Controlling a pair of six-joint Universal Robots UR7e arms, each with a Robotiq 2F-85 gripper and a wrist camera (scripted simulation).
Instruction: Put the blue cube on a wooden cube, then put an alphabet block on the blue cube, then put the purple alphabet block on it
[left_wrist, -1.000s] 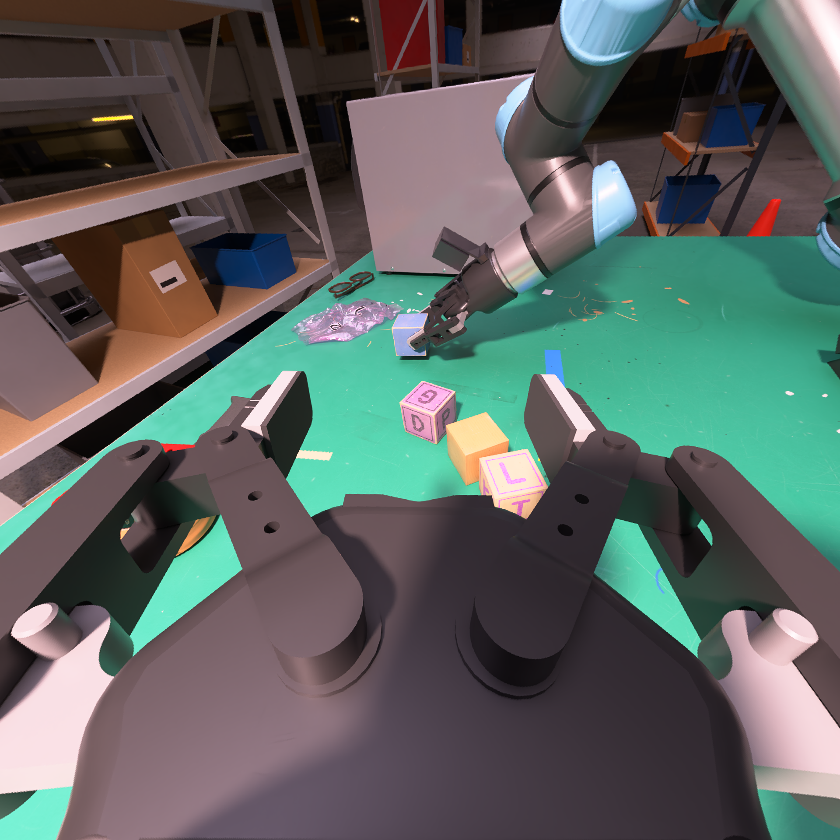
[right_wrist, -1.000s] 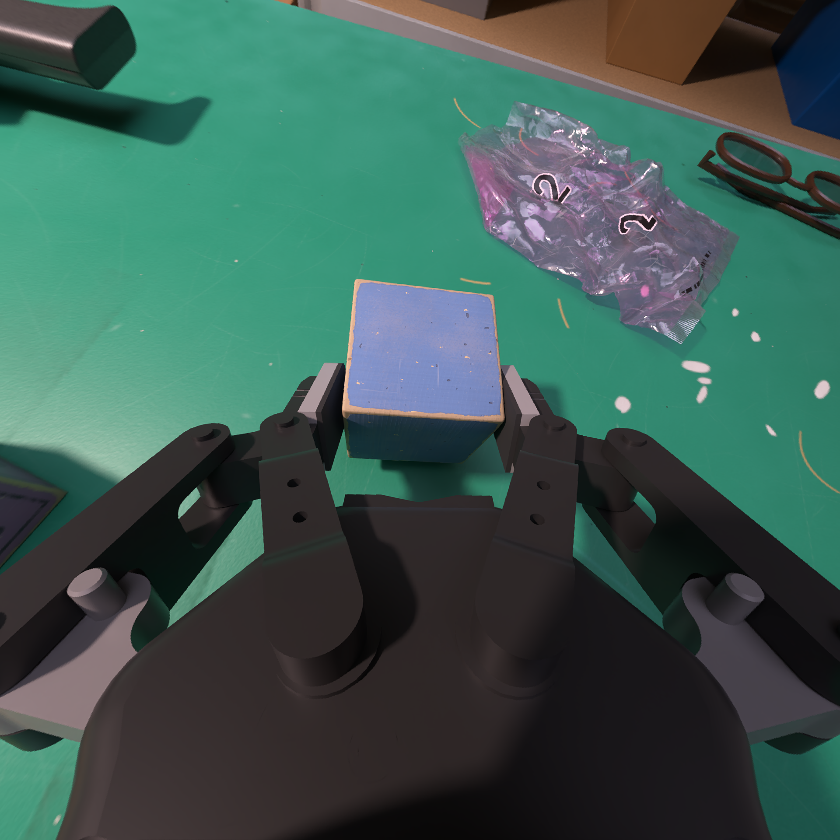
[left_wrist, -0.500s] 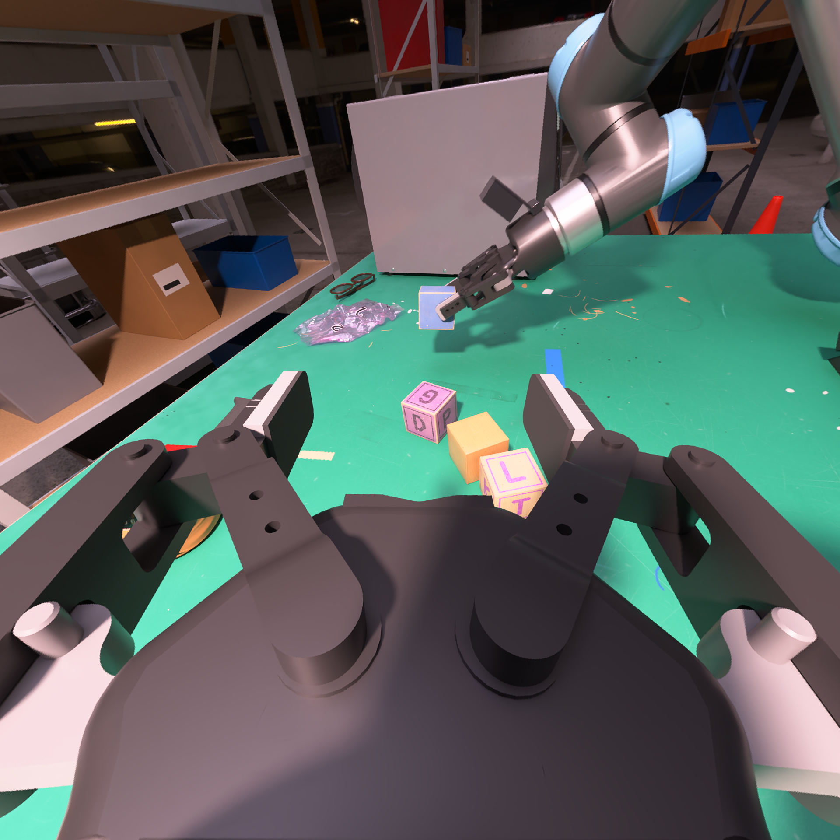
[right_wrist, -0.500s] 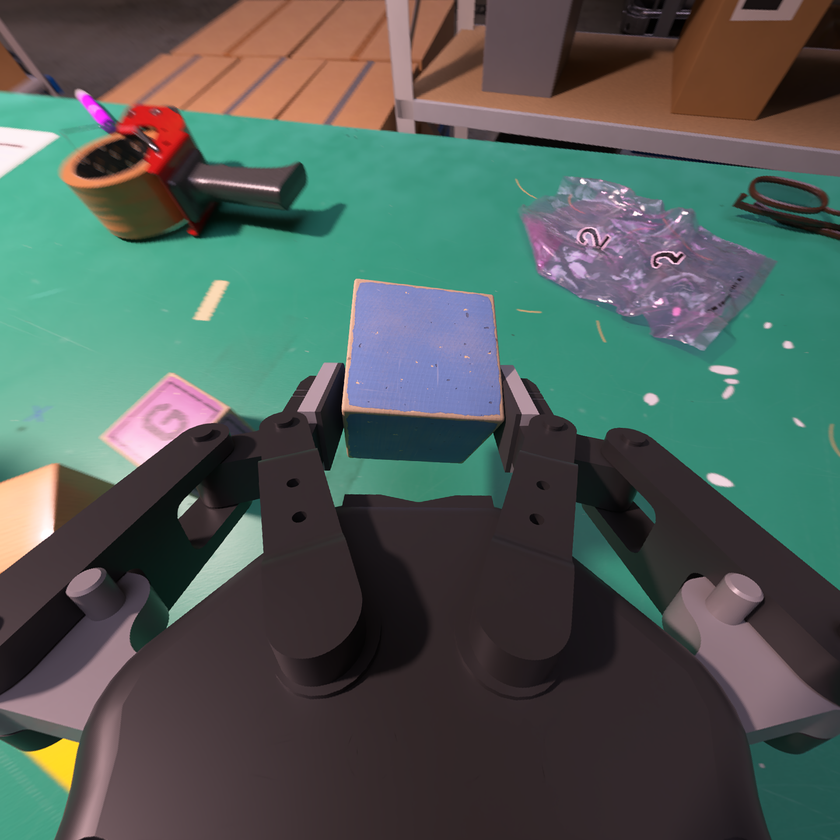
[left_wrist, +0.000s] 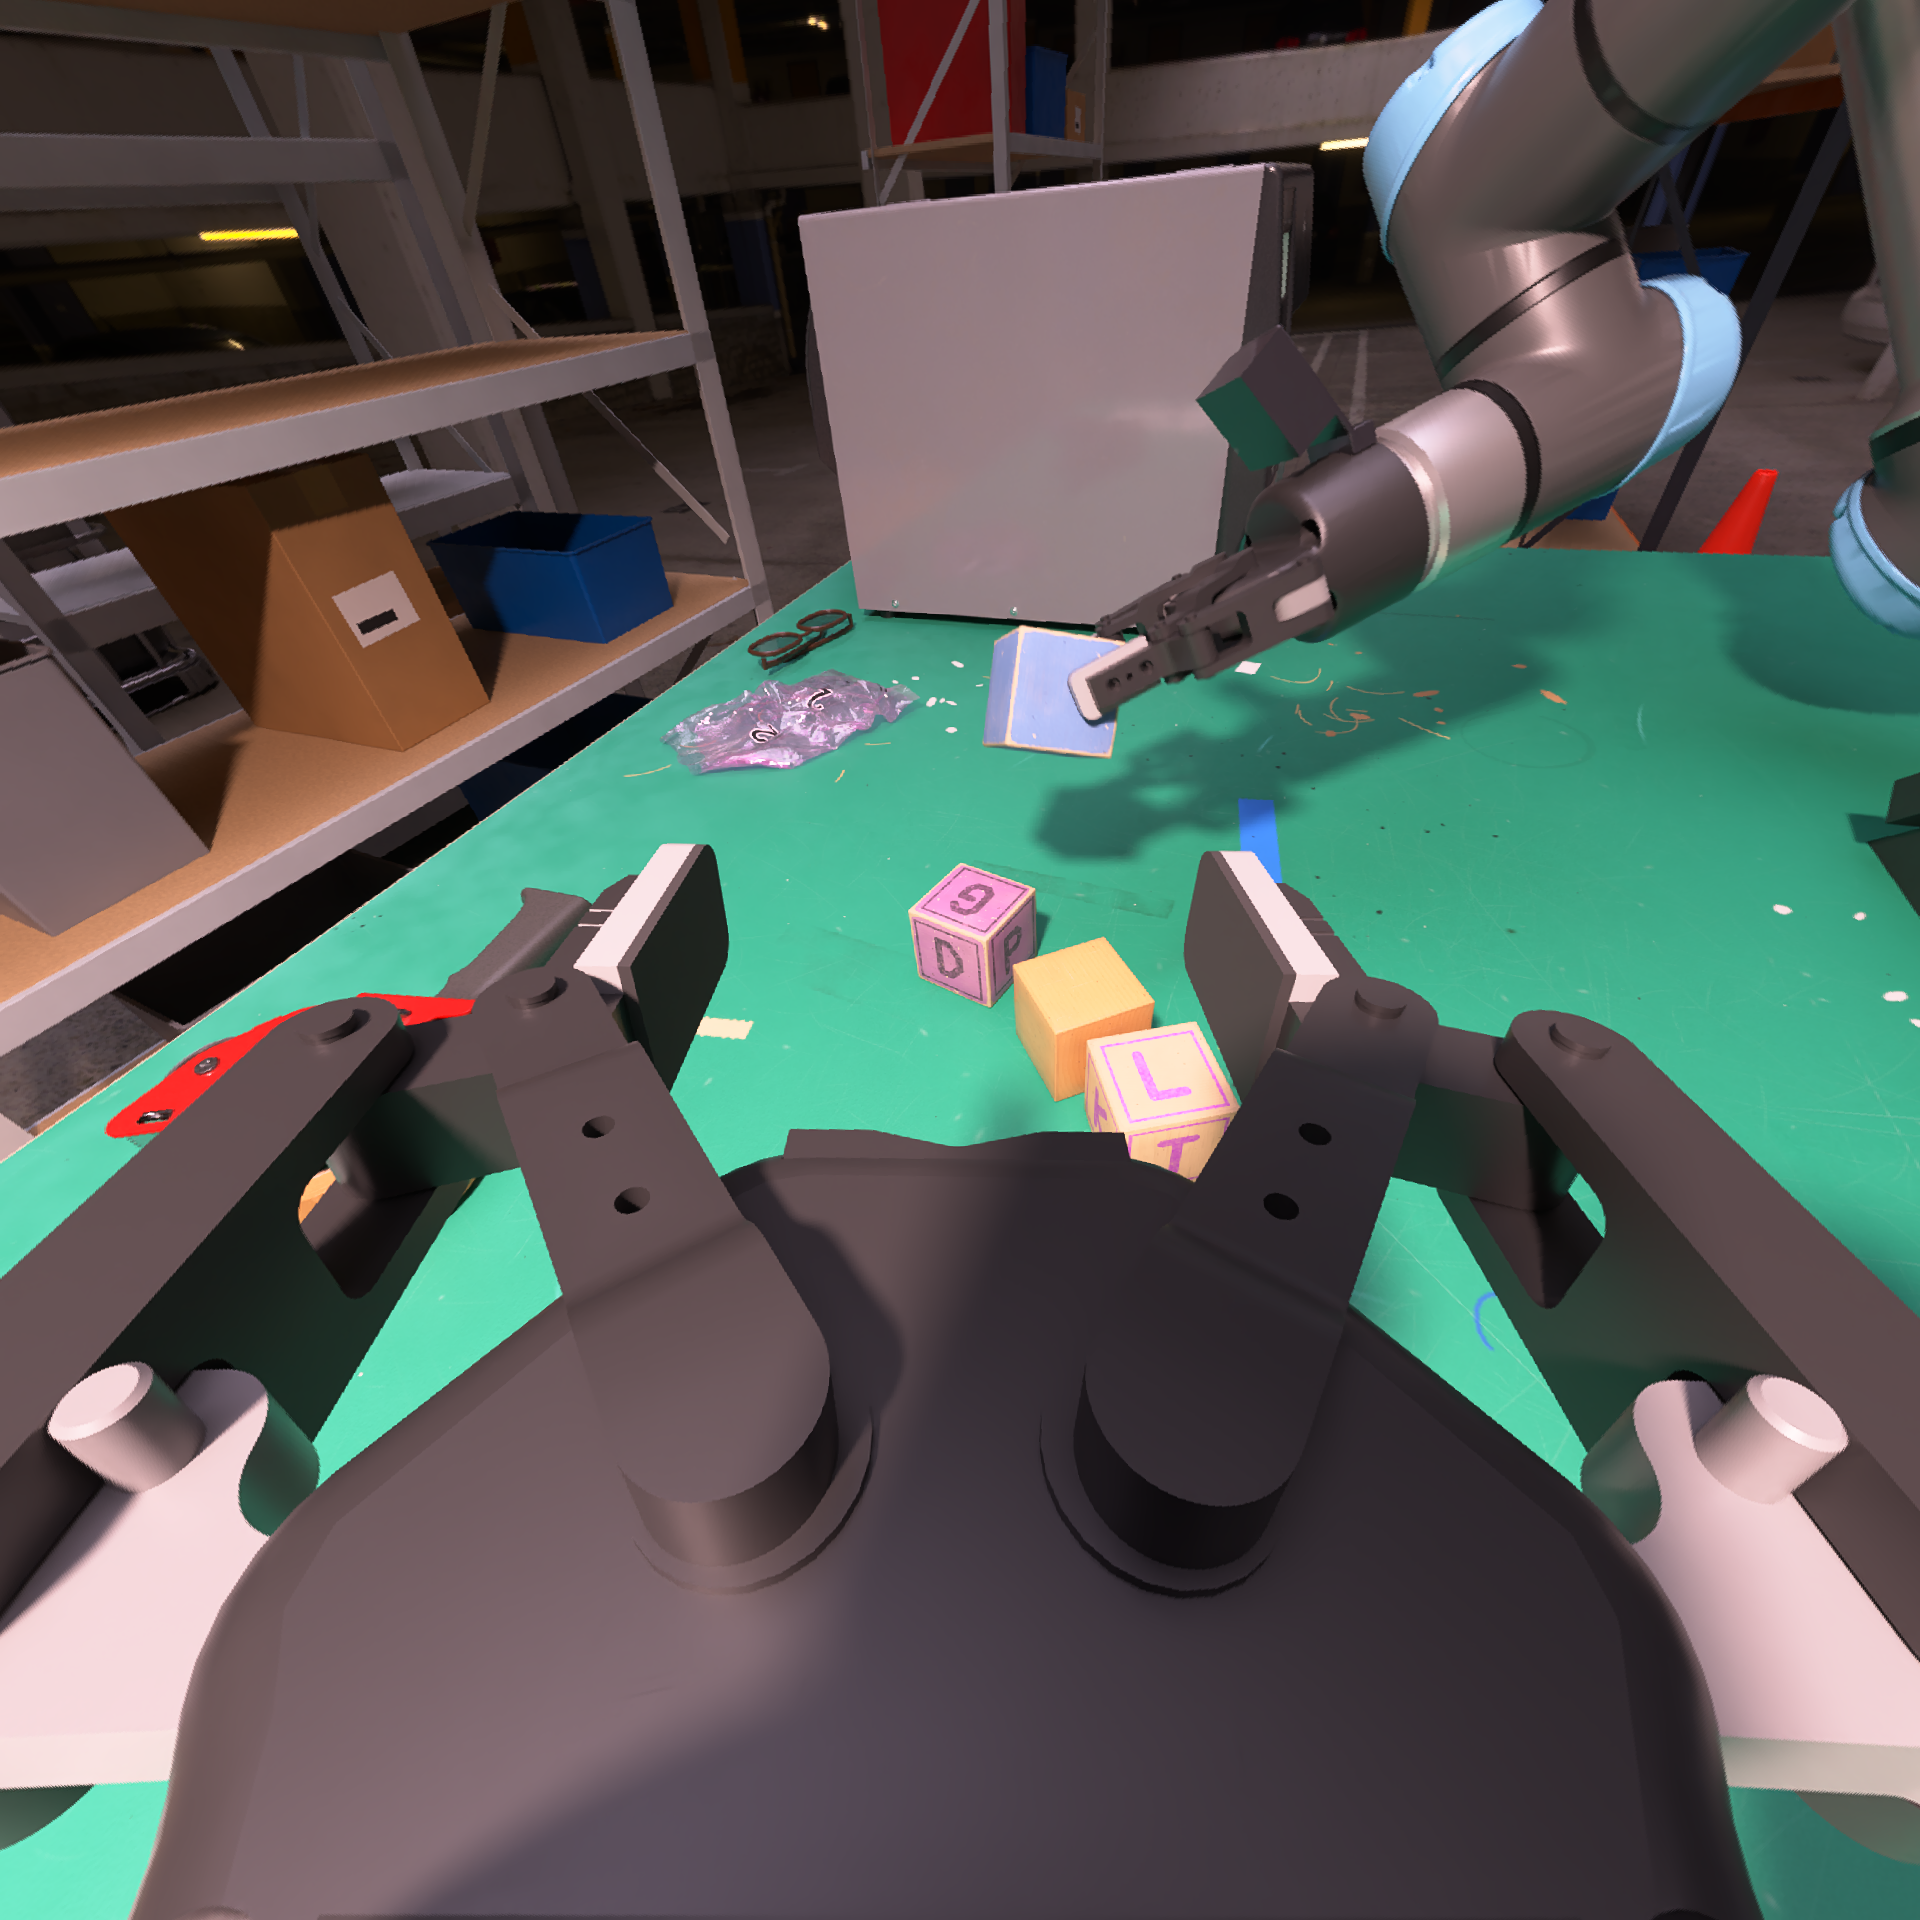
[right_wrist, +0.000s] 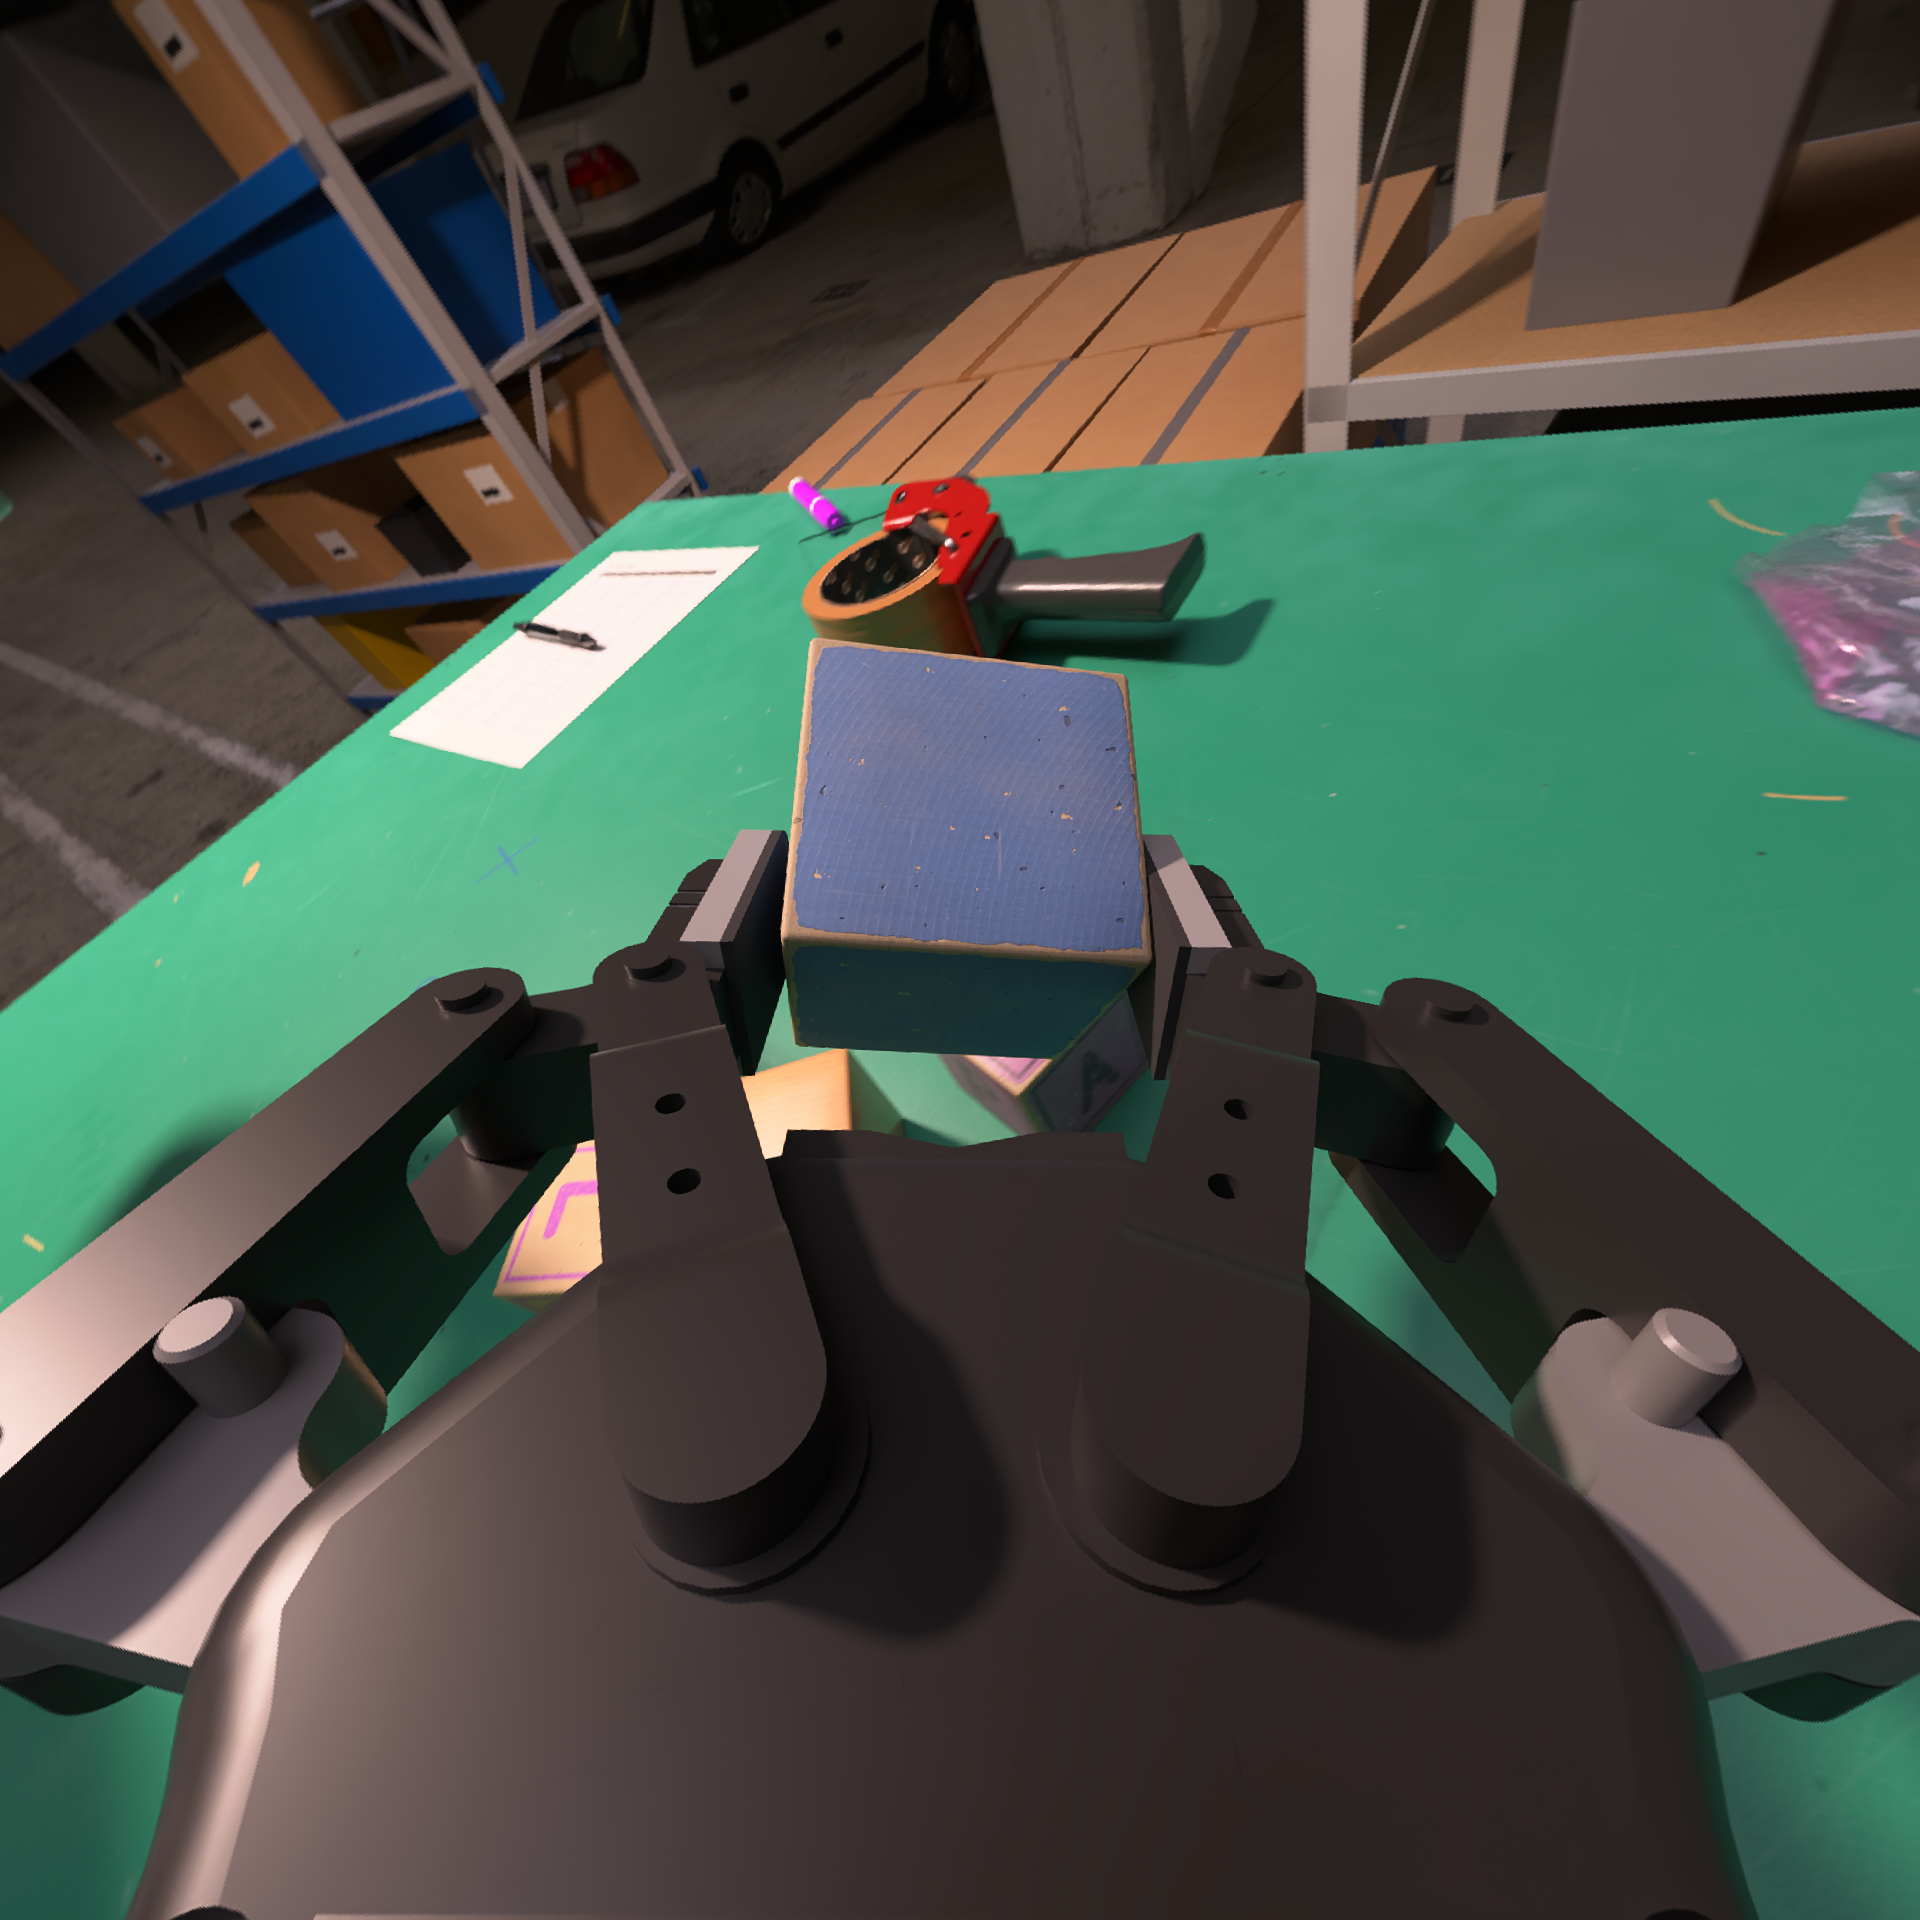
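i have the right gripper (right_wrist: 961, 914) clamped on the blue cube (right_wrist: 966, 800), held clear of the green table (right_wrist: 1455, 831) still short of the wooden cube (left_wrist: 1081, 1013). it looks rigid and light (paint chipped), so opposite flat side faces suit. the left gripper (left_wrist: 951, 925) hangs spread apart, empty.

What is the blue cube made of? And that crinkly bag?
The blue cube looks like painted wood: matte blue, chipped, with pale bare edges showing. The crinkly bag looks like thin clear plastic with a pink tint, since it is glossy, wrinkled and see-through.
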